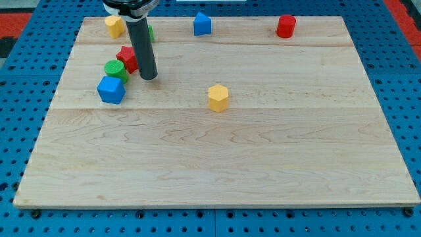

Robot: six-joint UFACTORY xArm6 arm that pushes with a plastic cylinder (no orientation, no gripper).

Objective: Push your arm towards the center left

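My dark rod comes down from the view's top left, and my tip (pixel 149 76) rests on the wooden board (pixel 217 164). The tip is just right of a red star-like block (pixel 127 58) and a green cylinder (pixel 115 69). A blue cube (pixel 111 89) lies below and left of the tip. A green block (pixel 150 33) is mostly hidden behind the rod.
A yellow block (pixel 115 26) sits at the top left corner. A blue house-shaped block (pixel 202 24) is at the top centre. A red cylinder (pixel 285 26) is at the top right. A yellow hexagonal block (pixel 218 97) lies near the board's centre.
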